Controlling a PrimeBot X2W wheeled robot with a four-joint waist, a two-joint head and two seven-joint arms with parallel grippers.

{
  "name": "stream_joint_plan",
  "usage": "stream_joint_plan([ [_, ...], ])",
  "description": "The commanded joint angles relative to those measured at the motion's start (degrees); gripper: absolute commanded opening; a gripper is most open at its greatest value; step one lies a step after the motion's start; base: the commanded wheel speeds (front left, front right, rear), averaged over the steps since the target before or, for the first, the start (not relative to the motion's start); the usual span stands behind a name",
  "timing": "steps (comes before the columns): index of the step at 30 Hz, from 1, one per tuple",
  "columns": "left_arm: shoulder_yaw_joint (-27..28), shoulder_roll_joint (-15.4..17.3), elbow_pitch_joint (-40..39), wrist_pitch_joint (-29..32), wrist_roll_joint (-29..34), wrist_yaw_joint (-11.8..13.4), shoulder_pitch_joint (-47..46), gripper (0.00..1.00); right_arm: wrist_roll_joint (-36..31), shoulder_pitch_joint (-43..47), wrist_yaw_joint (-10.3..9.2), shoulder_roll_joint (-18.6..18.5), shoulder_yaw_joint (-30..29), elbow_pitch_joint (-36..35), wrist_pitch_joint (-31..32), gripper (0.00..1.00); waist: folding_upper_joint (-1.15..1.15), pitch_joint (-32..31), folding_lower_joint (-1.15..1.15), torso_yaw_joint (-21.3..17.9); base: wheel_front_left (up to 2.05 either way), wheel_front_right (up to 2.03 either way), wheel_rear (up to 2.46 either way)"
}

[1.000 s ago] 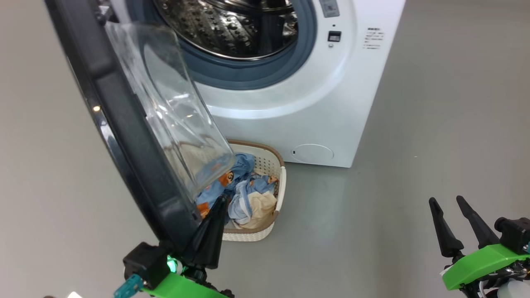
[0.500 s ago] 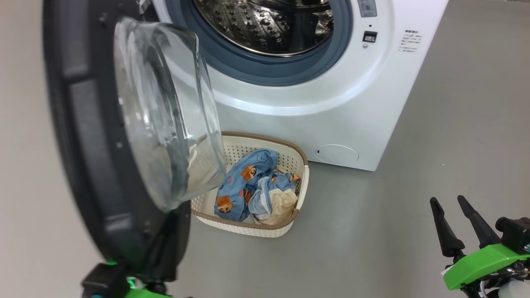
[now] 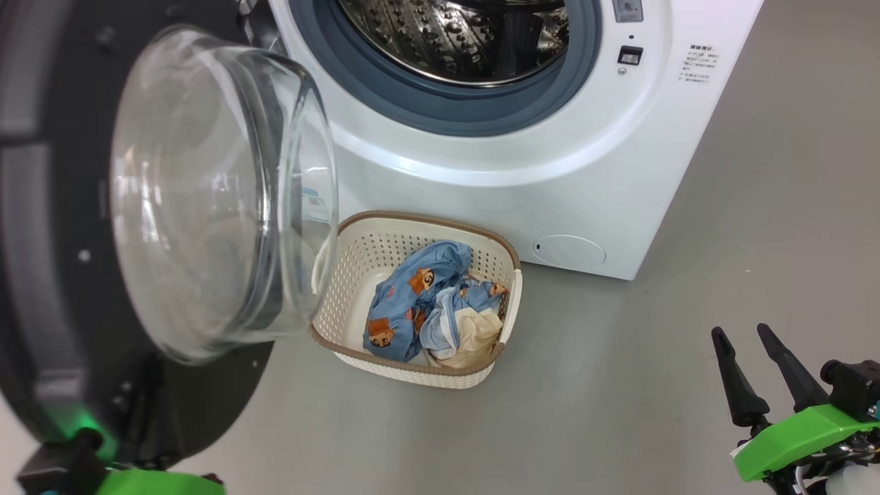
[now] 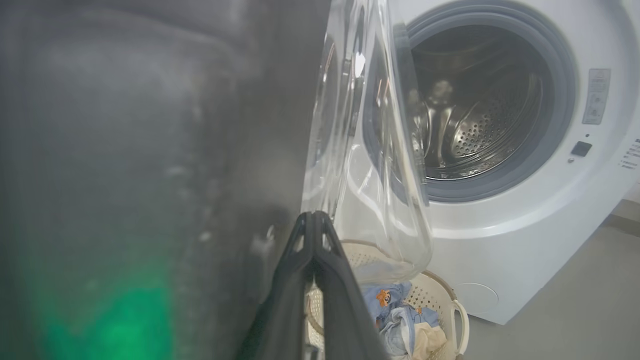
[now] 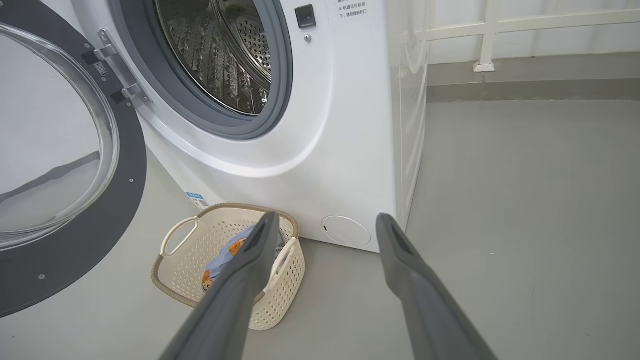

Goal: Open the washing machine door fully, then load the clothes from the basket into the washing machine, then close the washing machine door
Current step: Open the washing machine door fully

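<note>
Fingers (image 4: 335, 280) of the left gripper (image 4: 312, 216) are pressed together beside the washing machine door (image 3: 41, 275), standing open; right gripper (image 3: 741, 331) fingers are spread, empty. The clothes (image 3: 426, 302) lie in the basket (image 3: 385, 254) before the washing machine (image 3: 522, 172).

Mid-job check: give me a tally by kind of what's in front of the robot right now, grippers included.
washing machine: 1
washing machine door: 1, standing open
basket: 1
heap of clothes: 1, in the basket; pieces too tangled to count
grippers: 2, left gripper shut, right gripper open
Total: 6
</note>
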Motion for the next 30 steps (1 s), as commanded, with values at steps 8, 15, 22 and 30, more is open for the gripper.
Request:
stream_joint_plan([
  [8,8.27,4.07,2.9,-0.2,-1.21,1.4,-3.96,0.0,-0.23,-0.16,0.16,-1.53,1.38,-1.76,-0.7,1.0,0.0,1.66,0.0,-0.32,0.0,0.0,0.0],
  [15,13.96,6.75,6.76,-0.2,-1.2,0.96,-6.16,0.0,-0.39,-1.36,0.16,-1.8,1.99,-2.04,-0.7,1.0,0.0,3.93,0.0,-0.91,0.0,0.0,0.0],
  [22,21.2,10.05,12.02,-0.2,-0.73,-0.02,-9.73,0.0,-0.54,-2.77,0.16,-2.08,1.77,-2.45,-0.7,1.0,0.0,6.81,0.0,-1.24,0.0,0.0,0.0],
  [30,26.78,14.85,21.08,-0.2,1.27,-3.33,-16.31,0.0,-0.49,-4.17,0.16,-2.56,1.74,-2.63,-0.7,1.0,0.0,9.62,0.0,-1.73,0.0,0.0,0.0],
])
